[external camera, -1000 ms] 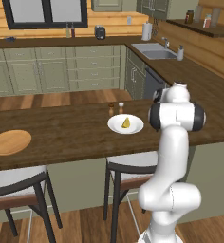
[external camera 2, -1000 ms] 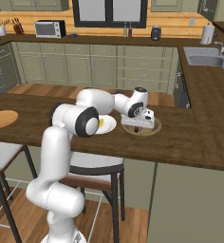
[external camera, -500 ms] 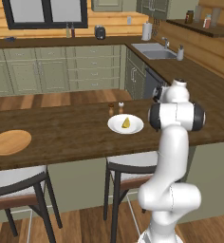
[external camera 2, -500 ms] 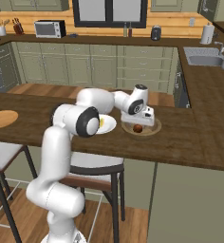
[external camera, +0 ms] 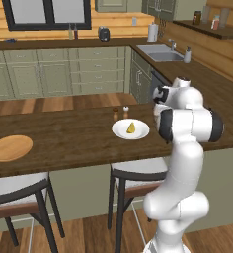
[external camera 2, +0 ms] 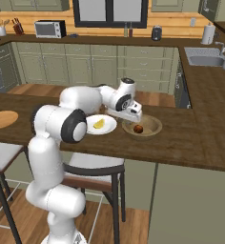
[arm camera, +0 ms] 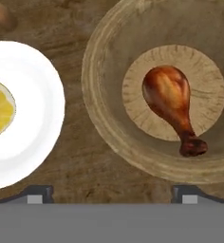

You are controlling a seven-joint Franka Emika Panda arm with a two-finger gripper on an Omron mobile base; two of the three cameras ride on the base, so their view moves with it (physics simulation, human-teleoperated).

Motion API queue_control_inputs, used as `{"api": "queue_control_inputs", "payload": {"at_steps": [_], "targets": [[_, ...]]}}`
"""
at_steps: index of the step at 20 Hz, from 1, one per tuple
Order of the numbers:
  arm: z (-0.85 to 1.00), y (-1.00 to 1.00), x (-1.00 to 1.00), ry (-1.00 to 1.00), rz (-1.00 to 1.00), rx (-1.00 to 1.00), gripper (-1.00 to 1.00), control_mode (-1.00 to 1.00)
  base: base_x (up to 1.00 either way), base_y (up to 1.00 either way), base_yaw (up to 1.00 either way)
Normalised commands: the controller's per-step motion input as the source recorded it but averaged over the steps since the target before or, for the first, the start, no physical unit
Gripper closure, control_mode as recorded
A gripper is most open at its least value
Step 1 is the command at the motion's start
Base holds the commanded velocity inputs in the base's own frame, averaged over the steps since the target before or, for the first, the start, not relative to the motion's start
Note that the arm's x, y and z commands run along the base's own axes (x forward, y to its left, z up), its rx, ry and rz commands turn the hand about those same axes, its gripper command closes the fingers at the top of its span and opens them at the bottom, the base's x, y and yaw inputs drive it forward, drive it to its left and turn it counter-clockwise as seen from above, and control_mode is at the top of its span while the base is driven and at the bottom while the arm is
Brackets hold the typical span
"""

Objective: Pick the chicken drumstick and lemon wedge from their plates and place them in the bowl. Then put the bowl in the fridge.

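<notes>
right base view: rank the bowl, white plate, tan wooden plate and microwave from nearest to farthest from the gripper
1. Bowl, right under the gripper, holding the chicken drumstick.
2. White plate, just beside it, with the lemon wedge.
3. Tan wooden plate, far along the counter.
4. Microwave, on the back counter.

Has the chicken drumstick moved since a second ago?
Yes. The chicken drumstick was between the fingers above the wooden bowl; now it lies on the bowl's floor, below the open gripper.

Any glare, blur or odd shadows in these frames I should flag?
Hand view: sharp, with a soft highlight on the chicken drumstick in the bowl; the white plate is bright but not blown out. Left base view: even light, slightly soft, lemon wedge small. Right base view: flat rendering, faint shadow inside the bowl.
</notes>
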Motion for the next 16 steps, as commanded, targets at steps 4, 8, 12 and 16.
{"api": "queue_control_inputs", "payload": {"at_steps": [4, 8, 12, 16], "targets": [[0.19, 1.00, -0.16, -0.14, -0.03, -0.06, -1.00, -1.00, 0.00, 0.00, 0.00], [0.00, 1.00, 0.01, -0.08, 0.00, -0.09, -1.00, -1.00, 0.00, 0.00, 0.00], [0.00, 0.71, 0.36, -0.07, 0.00, -0.03, -1.00, -1.00, 0.00, 0.00, 0.00], [0.00, 0.26, 0.65, 0.00, 0.00, 0.00, -1.00, -1.00, 0.00, 0.00, 0.00]]}}
